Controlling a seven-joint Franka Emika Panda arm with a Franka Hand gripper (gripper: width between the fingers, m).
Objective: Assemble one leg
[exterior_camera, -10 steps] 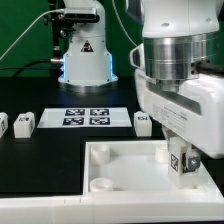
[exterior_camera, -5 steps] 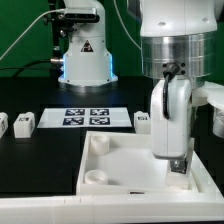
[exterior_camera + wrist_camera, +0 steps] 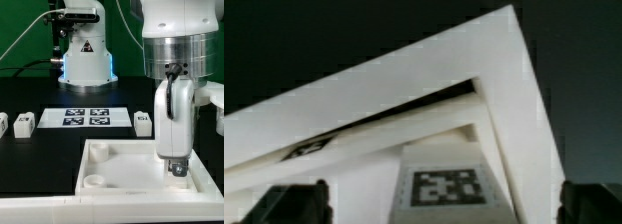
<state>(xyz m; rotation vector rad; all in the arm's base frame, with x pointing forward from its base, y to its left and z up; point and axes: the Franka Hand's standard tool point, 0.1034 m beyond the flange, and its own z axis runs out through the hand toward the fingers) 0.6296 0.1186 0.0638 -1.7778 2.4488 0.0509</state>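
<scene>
- I see the gripper (image 3: 178,166) low over the near corner of the panel (image 3: 120,158), on the exterior view's right, its fingers pointing down.
- In the wrist view a leg (image 3: 445,186) stands between the two dark fingertips (image 3: 283,203), tag facing the camera; a gap shows at either side of it, so I read the fingers as open around the leg.
- From the exterior view only a small tagged bit shows under the fingers, right at the panel's surface; I cannot tell whether the leg is seated in a socket or merely touching.
- Beyond the fingers in the wrist view, the panel's raised rim runs to a sharp corner, with dark table (image 3: 295,40) outside it.
- The panel rim is just beside the fingers on the near side and on the exterior view's right, so there is little room that way.
- Toward the exterior view's left the panel interior is open, with a round socket (image 3: 95,182) at the near left corner, well apart from the fingers.
- Behind the panel, another leg (image 3: 143,122) stands near the gripper body, beside the marker board (image 3: 87,118).
- Two more legs (image 3: 24,122) stand at the exterior view's left edge, well apart from the fingers.
</scene>
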